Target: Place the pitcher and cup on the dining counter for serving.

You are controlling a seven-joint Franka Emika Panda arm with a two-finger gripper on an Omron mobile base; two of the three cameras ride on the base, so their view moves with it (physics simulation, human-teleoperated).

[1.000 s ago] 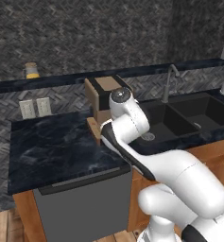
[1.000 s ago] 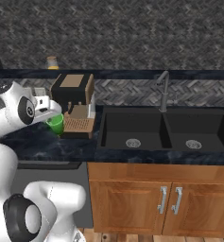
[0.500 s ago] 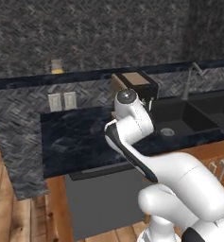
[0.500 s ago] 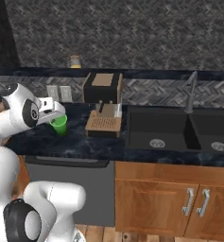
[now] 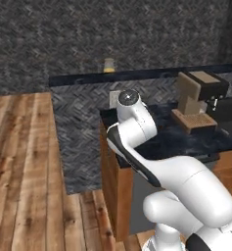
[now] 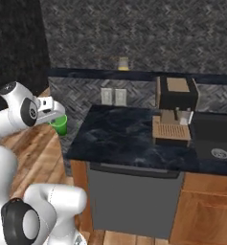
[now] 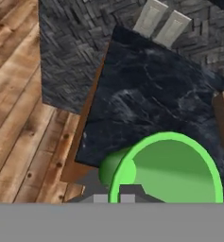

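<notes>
The gripper is closed on the green cup, held upright; the dining counter ledge lies at 2 o'clock.

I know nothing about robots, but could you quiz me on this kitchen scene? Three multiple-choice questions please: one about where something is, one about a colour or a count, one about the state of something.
1. Where is the cup?
A. in the sink
B. at the robot's hand, off the left end of the worktop
C. on top of the coffee machine

2. How many wall outlet plates sit behind the worktop?
A. two
B. four
C. none

3. What state is the cup in?
A. lying on the floor
B. standing free on the worktop
C. held up by the shut fingers

Answers:
1 B: the right base view shows it at the hand, above the wood floor.
2 A: two pale plates side by side.
3 C: the hand view shows its rim right at the hand, nothing beneath it.
</notes>
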